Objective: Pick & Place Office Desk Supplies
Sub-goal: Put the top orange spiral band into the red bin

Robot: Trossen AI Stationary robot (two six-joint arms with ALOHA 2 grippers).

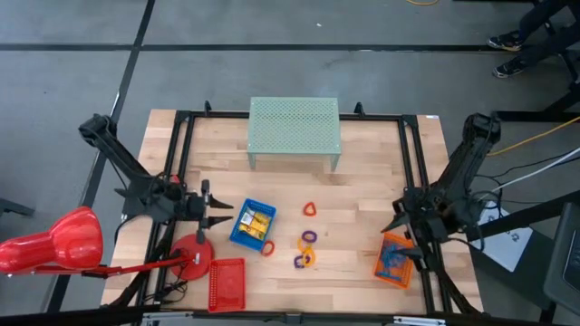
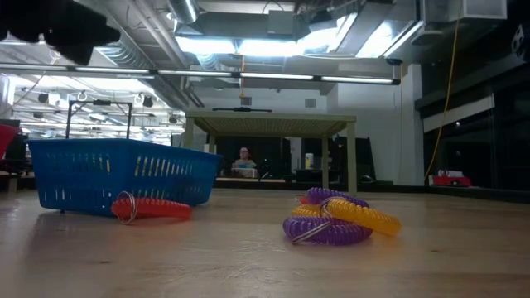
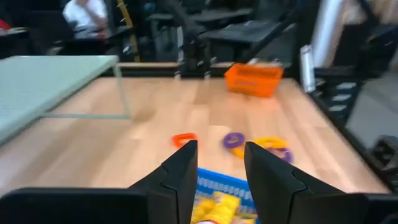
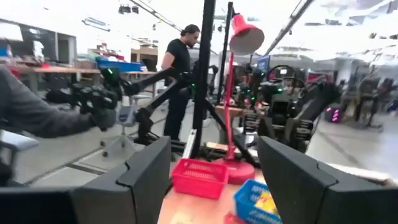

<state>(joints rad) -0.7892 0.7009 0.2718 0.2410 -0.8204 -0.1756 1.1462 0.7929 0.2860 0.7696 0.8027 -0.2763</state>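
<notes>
Several loops (image 1: 306,249) lie loose mid-table, so the left gripper (image 1: 217,213), fingers apart and empty by the blue tray (image 1: 237,234), should probably approach one squarely; right gripper (image 1: 399,225) waits open.

Pale wood-grain tabletop (image 1: 362,181) inside a black frame. Pale green perforated mesh shelf (image 1: 294,127). Blue mesh tray (image 1: 237,234) filled with yellow packets (image 1: 257,222). Red mesh tray (image 1: 227,282); orange mesh tray (image 1: 395,258) with thin blue loops (image 1: 391,263) in it. Glossy red lamp (image 1: 63,240). Coiled loops: red (image 2: 153,208), orange-red (image 1: 310,209), purple (image 2: 327,231) and yellow (image 2: 364,217) tangled. Dark, near-black arms throughout.
</notes>
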